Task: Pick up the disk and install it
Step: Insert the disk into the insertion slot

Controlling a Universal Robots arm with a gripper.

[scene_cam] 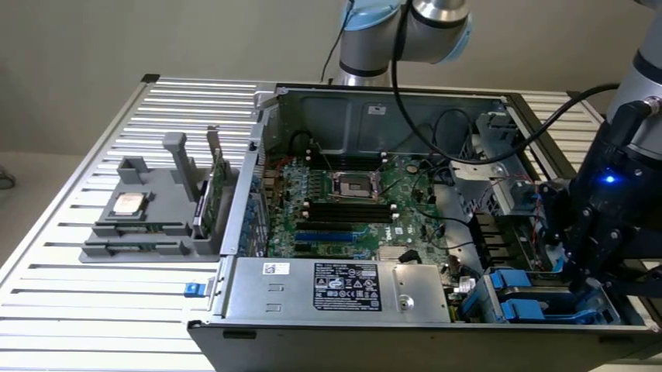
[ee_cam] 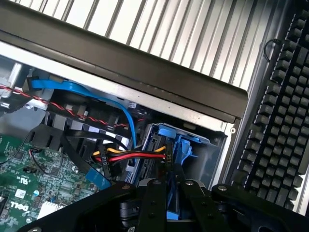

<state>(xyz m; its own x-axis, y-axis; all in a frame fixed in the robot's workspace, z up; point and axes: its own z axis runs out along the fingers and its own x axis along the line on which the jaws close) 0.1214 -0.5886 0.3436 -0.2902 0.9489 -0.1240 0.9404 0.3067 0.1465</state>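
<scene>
- Fingers (ee_cam: pixel 153 203), two of them, sit close together, clamped on the blue carrier edge of the one disk (ee_cam: pixel 175 145).
- That disk stands on edge in the drive bay at a corner of the one open computer case (scene_cam: pixel 362 116), under the gripper (scene_cam: pixel 579 267).
- One red-yellow-black cable bundle (ee_cam: pixel 135 155) and one flat blue cable (ee_cam: pixel 77 88) run just beside it.
- One grey holder (scene_cam: pixel 135 249) on the slatted worktop (scene_cam: pixel 62 310) carries one CPU chip (scene_cam: pixel 127 204) and one green card (scene_cam: pixel 217 190).
- One keyboard (ee_cam: pixel 277 135) lies outside the case.

Wall (scene_cam: pixel 155 39): plain beige, upper frame. Tabletop (scene_cam: pixel 93 310): white, slatted, lower left. Floor (scene_cam: pixel 26 201): pale beige, far left edge.
</scene>
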